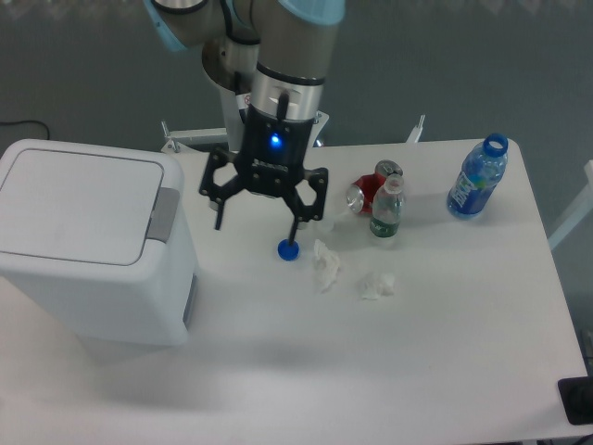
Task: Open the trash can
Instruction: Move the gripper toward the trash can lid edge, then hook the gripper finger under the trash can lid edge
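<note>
With its fingers spread wide and empty, the black two-finger gripper could overshoot the grey push tab of the large white boxy plastic trash can to their left, striking the flat lid instead.

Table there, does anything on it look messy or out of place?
Yes. A loose blue cap lies apart from any bottle, though the blue bottle at the far right stands capped. Two crumpled tissues lie mid-table, and a red can lies tipped beside a small bottle.

Single fixed camera, high front view, angled down over table; whole tabletop framed.
</note>
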